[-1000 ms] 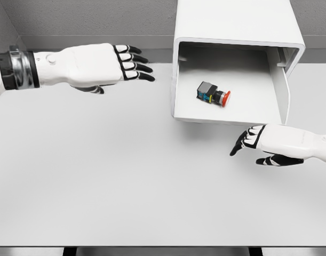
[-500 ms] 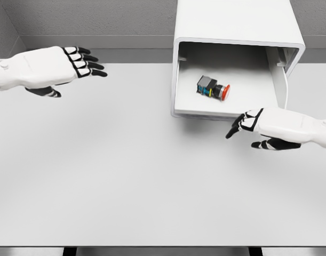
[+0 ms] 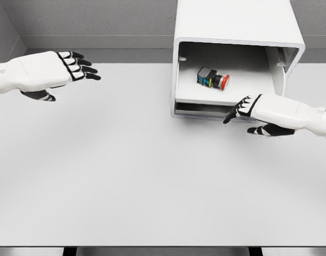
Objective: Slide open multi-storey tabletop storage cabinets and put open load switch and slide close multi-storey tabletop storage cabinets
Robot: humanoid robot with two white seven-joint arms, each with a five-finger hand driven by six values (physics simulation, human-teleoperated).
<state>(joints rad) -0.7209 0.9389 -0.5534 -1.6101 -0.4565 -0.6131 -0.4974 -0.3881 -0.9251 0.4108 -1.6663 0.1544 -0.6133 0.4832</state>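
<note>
The bench (image 3: 125, 176) carries the storage cabinet (image 3: 237, 21) at its far right. The drawer (image 3: 227, 98) stands partly out, with the load switch (image 3: 212, 79) lying on its floor, red button to the right. The step in hand is judged to be the closing push.

1. Place the right robot hand (image 3: 248, 109), fingers extended and holding nothing, flat against the drawer front.
2. Push straight toward the cabinet back; an off-centre push may skew the drawer on its rails.
3. Advance steadily so the switch does not roll.
4. Hold the left robot hand (image 3: 56, 72), open and empty, well clear at the far left.
</note>
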